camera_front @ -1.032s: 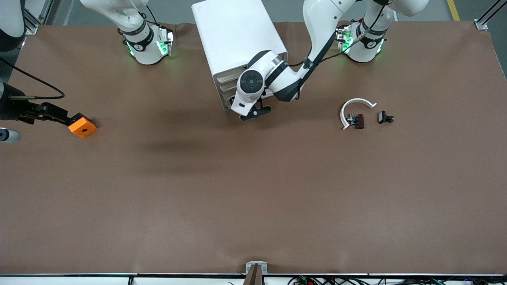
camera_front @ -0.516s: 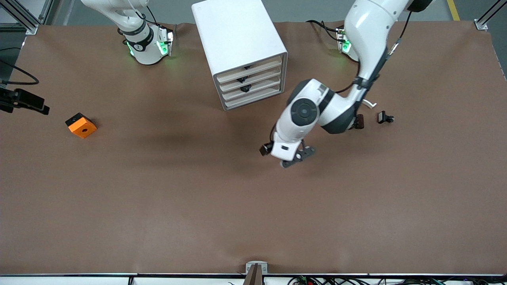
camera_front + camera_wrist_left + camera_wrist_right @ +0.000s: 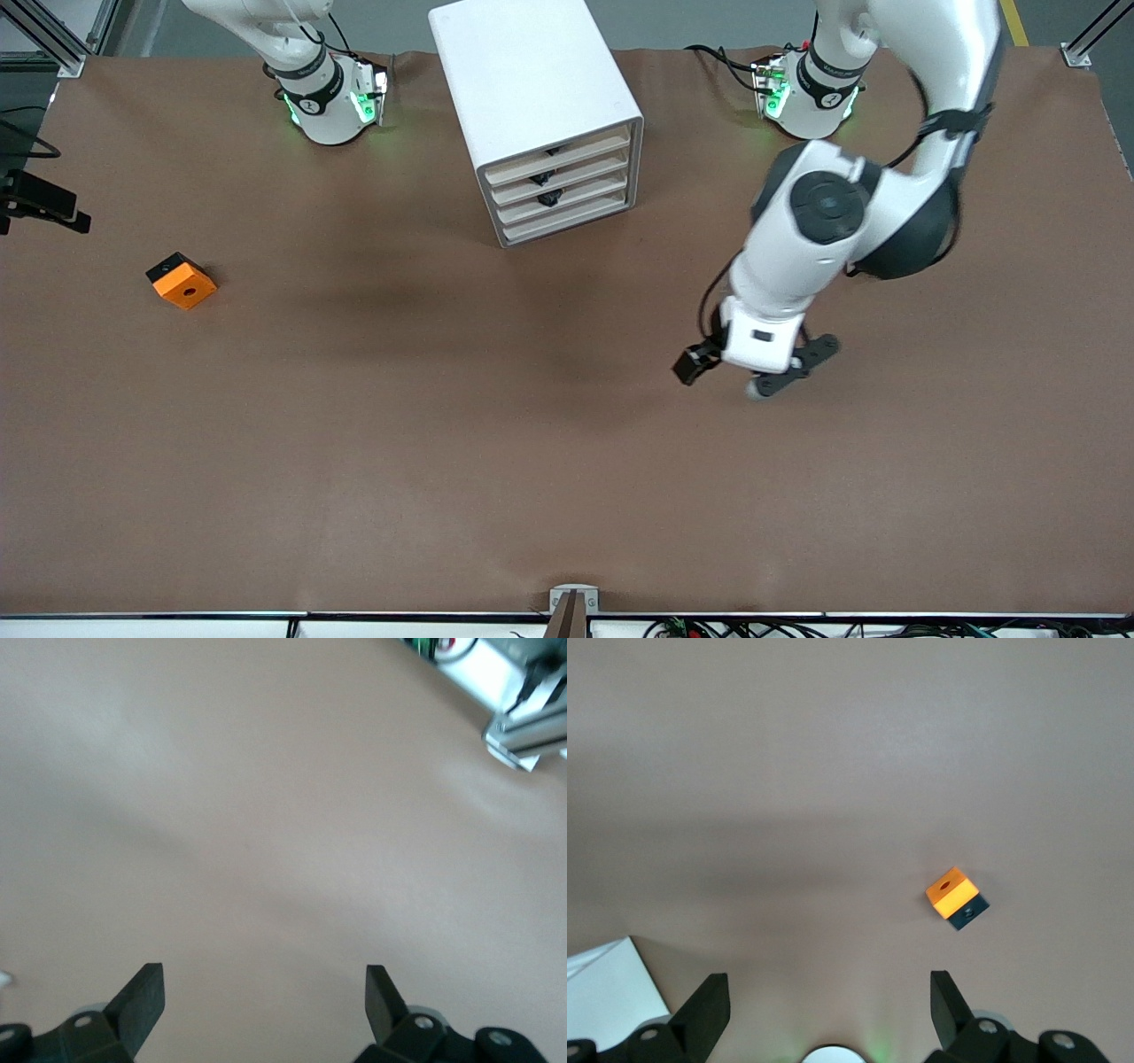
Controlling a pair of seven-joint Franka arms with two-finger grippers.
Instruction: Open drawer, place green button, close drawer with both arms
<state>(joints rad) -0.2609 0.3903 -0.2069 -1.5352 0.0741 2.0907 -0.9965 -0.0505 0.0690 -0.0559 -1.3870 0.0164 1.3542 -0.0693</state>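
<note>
The white cabinet (image 3: 532,80) stands at the table's back middle. Its four cream-fronted drawers (image 3: 560,186) all sit pushed in. My left gripper (image 3: 784,377) hangs open and empty over bare brown table, off toward the left arm's end from the cabinet; its wrist view shows only the mat between its fingers (image 3: 266,979). My right gripper (image 3: 62,211) is at the table's edge at the right arm's end, open and empty (image 3: 828,988). The button is not in view; the left arm covers the spot where small parts lay.
An orange cube with a hole (image 3: 182,281) lies near the right arm's end, also in the right wrist view (image 3: 955,897). A corner of the cabinet shows there too (image 3: 602,992). A metal bracket at the table's edge (image 3: 523,731) shows in the left wrist view.
My left arm swung away from the drawer fronts, over the table toward its own end, now covering the white ring and small black parts. My right gripper drew back from the orange cube.
</note>
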